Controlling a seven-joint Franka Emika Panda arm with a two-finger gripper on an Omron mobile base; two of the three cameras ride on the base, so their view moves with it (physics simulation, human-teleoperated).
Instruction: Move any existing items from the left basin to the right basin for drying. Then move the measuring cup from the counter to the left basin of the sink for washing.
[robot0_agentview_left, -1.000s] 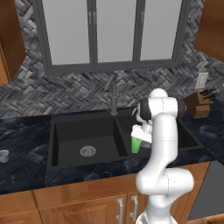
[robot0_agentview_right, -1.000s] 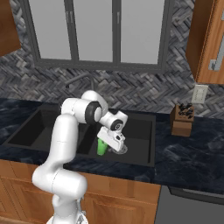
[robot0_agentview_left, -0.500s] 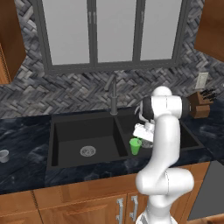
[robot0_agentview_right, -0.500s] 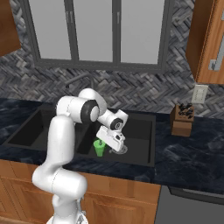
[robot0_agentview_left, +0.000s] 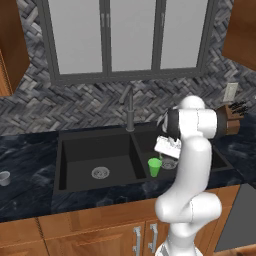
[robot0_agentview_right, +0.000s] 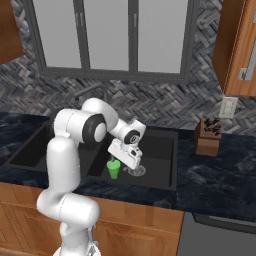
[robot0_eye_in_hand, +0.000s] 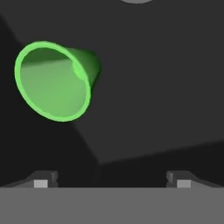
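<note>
Gripper (robot0_eye_in_hand: 112, 179) is hanging with its fingers spread apart and holding nothing, while the green cup (robot0_agentview_left: 155, 167) is standing upright just below it, in the right basin (robot0_agentview_left: 215, 161) near its front edge.

From my left base view, the arm's white wrist covers part of the right basin (robot0_agentview_left: 220, 161) and its steel drain (robot0_agentview_left: 169, 164). The measuring cup (robot0_agentview_left: 4, 178) at the desk's left edge is too small for me to find its handle. In the hand view the drain (robot0_eye_in_hand: 136, 1) is cut off at the top edge.
</note>
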